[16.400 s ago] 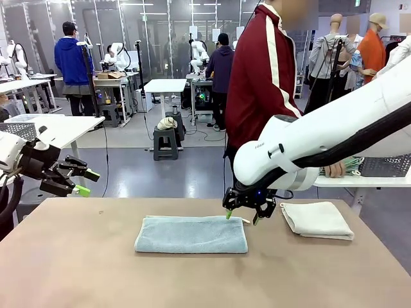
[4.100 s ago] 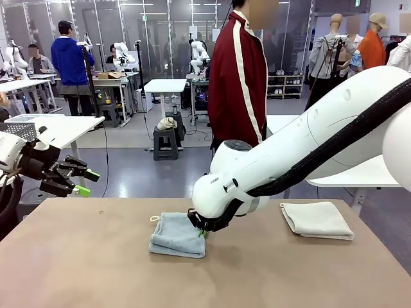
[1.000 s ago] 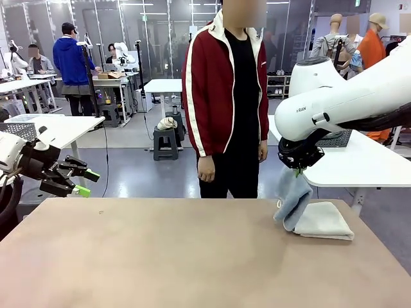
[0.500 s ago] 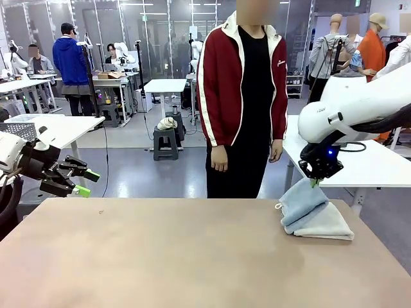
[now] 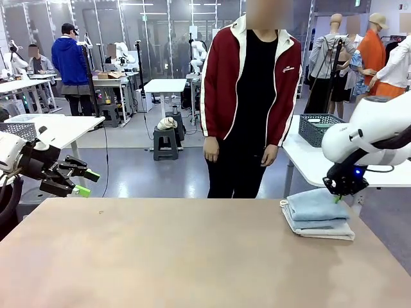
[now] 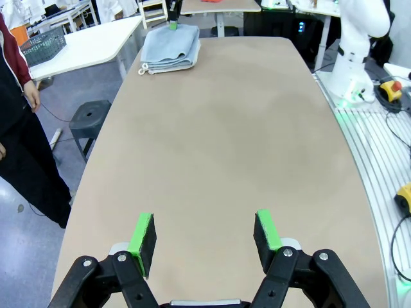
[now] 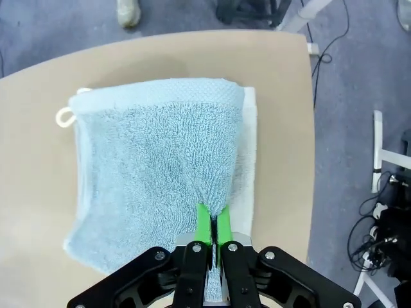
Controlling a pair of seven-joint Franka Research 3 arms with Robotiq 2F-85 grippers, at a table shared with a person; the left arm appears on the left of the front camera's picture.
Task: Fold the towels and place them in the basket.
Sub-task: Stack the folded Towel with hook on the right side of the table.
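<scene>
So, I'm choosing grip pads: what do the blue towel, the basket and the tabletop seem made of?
Blue towel: soft looped terry, likely cotton, matte with a woven band.
Basket: dark open mesh, probably coated metal, though plastic is possible.
Tabletop: smooth matte tan surface, looks like laminate.

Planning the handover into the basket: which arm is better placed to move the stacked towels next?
The right. Its gripper is shut on the light blue towel, which lies on the cream-white towel at the table's right end. The left gripper hangs open off the table's far left.
</scene>
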